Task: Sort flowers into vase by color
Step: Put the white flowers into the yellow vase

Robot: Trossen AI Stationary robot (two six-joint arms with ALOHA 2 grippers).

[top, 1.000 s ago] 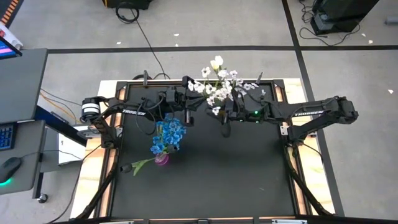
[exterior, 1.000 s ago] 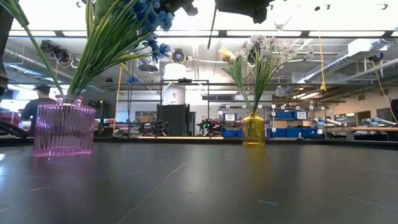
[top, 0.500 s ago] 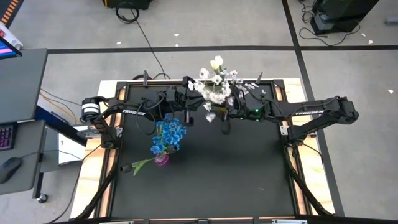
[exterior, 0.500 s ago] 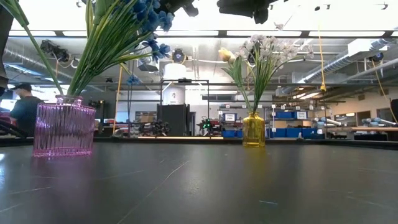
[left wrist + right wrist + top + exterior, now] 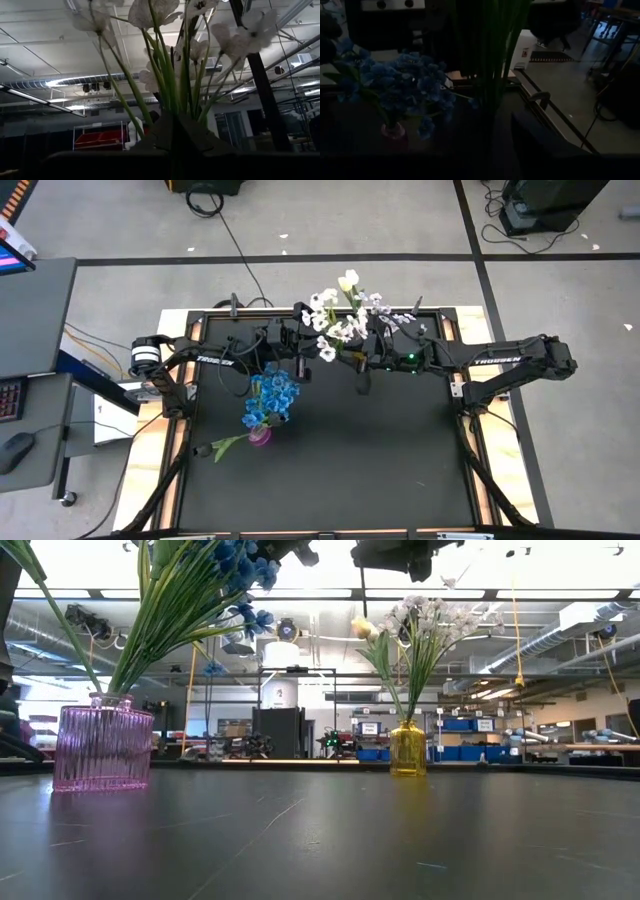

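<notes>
A bunch of white flowers (image 5: pixel 327 330) is up in the air over the table's far middle, with my right gripper (image 5: pixel 352 362) shut on its green stems (image 5: pixel 487 60). My left gripper (image 5: pixel 308 345) is shut just left of the bunch and points up at the blossoms (image 5: pixel 150 10). More white flowers (image 5: pixel 420 620) stand in a yellow vase (image 5: pixel 407 748). Blue flowers (image 5: pixel 270 395) stand in a pink vase (image 5: pixel 102 748), with one stem leaning out over its rim. My right gripper holds several of the white flowers' stems (image 5: pixel 492 95) together, well below the blossoms. Its fingers come about level from the table's right and lie across the stems. The bunch stands roughly upright, clear of the table; darkness hides the place of contact. My left gripper's shut fingertips (image 5: pixel 175 120) stand right in front of the stems; whether they touch them I cannot tell.
The black tabletop (image 5: pixel 320 840) lies bare between the two vases and toward the near edge. Its raised frame (image 5: pixel 460 395) runs along the right side. The room with racks and lights shows beyond the far edge.
The held bunch's blossoms have swung toward the table's left, closer to my left gripper, while both arms have stayed about in place. A thin stem end that hung below my right gripper in the low view still shows there.
</notes>
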